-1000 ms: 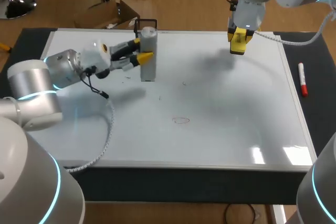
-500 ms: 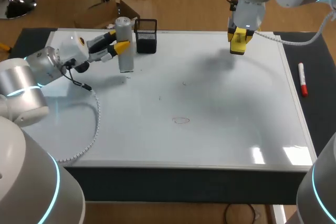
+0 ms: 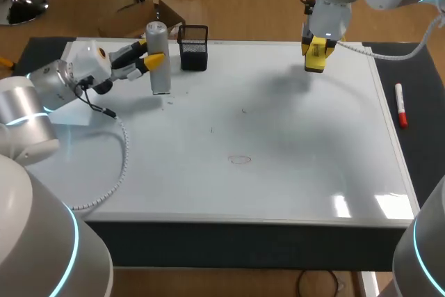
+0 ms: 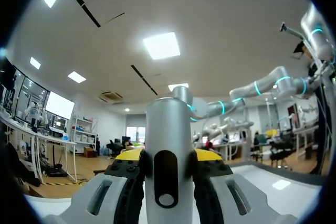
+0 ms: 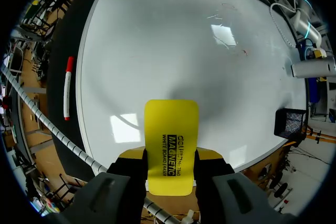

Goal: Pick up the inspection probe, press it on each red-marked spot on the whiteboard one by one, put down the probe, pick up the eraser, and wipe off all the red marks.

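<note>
A faint red oval mark [image 3: 240,160] lies near the middle of the whiteboard [image 3: 278,193], unwiped. Farther back, the left gripper [image 3: 148,54], pinching the upright silver probe [image 3: 160,71], has swung it leftward over the last second, from in front of the black basket [image 3: 194,52] to beside it. This is likely a move aside, with the probe still held in the air. At the far right, the right gripper [image 3: 316,48] hangs unchanged, clamped on the yellow eraser [image 5: 171,140].

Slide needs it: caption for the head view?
Left gripper holds the probe upright beside the mesh basket; right gripper holds the yellow eraser above the whiteboard.
</note>
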`<state>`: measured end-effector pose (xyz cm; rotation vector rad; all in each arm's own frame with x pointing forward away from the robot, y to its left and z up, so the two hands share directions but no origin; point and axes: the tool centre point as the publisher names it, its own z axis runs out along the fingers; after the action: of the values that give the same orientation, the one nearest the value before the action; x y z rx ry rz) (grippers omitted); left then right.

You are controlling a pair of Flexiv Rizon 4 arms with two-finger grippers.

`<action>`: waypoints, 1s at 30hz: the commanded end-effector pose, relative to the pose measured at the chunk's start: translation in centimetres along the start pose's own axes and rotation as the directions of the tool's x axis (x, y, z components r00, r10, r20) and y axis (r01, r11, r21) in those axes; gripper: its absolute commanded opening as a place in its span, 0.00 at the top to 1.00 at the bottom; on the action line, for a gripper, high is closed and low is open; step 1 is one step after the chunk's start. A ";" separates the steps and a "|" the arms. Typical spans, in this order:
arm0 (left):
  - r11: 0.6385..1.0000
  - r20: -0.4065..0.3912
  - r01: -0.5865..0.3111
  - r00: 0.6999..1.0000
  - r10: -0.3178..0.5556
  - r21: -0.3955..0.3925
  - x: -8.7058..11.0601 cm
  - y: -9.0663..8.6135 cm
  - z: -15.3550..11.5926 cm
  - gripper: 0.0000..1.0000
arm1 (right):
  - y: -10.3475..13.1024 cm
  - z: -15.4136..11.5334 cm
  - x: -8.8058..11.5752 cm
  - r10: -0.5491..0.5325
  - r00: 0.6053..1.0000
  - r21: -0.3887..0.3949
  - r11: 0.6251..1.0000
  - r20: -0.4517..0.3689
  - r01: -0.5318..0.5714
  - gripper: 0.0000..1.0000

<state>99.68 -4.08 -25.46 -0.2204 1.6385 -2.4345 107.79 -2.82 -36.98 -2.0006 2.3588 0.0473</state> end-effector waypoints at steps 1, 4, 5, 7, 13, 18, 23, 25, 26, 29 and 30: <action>1.000 -0.001 0.001 1.000 -0.001 -0.001 0.0 -0.1 0.1 1.00 | -0.1 -0.1 0.0 -0.002 1.000 0.000 1.000 -0.003 0.002 1.00; 1.000 -0.001 0.001 1.000 -0.001 -0.001 0.0 -0.1 0.1 1.00 | -0.1 -0.1 0.0 -0.002 1.000 0.000 1.000 -0.003 0.002 1.00; 1.000 -0.001 0.001 1.000 -0.001 -0.001 0.0 -0.1 0.1 1.00 | -0.1 -0.1 0.0 -0.002 1.000 0.000 1.000 -0.003 0.002 1.00; 1.000 -0.001 0.001 1.000 -0.001 -0.001 0.0 -0.1 0.1 1.00 | -0.1 -0.1 0.0 -0.002 1.000 0.000 1.000 -0.003 0.002 1.00; 1.000 -0.001 0.001 1.000 -0.001 -0.001 0.0 -0.1 0.1 1.00 | 1.9 -0.1 -1.1 -0.049 0.998 0.010 0.999 -0.026 0.049 1.00; 1.000 -0.001 0.001 1.000 -0.001 -0.001 0.0 -0.1 0.1 1.00 | 4.2 -0.7 -2.8 -0.099 0.994 0.036 0.994 -0.044 0.101 1.00; 1.000 -0.001 0.001 1.000 -0.001 -0.001 0.0 -0.1 0.1 1.00 | 7.2 -1.1 -5.6 -0.160 0.987 0.066 0.985 -0.033 0.162 1.00; 1.000 -0.001 0.001 1.000 -0.001 -0.001 0.0 -0.1 0.1 1.00 | 8.7 -1.0 -6.9 -0.183 0.983 0.073 0.980 -0.024 0.185 1.00; 1.000 -0.001 0.001 1.000 -0.001 -0.001 0.0 -0.1 0.1 1.00 | 9.5 -0.9 -7.4 -0.194 0.981 0.076 0.978 -0.014 0.194 1.00; 1.000 -0.001 0.001 1.000 -0.001 -0.001 0.0 -0.1 0.1 1.00 | 11.7 -0.3 -9.3 -0.229 0.974 0.071 0.971 0.002 0.228 1.00; 1.000 -0.001 0.001 1.000 -0.001 -0.001 0.0 -0.1 0.1 1.00 | 12.5 -0.1 -9.8 -0.239 0.971 0.068 0.969 0.013 0.238 1.00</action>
<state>99.71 -4.08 -25.47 -0.2194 1.6389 -2.4356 98.87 8.01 -36.02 -2.2490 2.0944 0.0417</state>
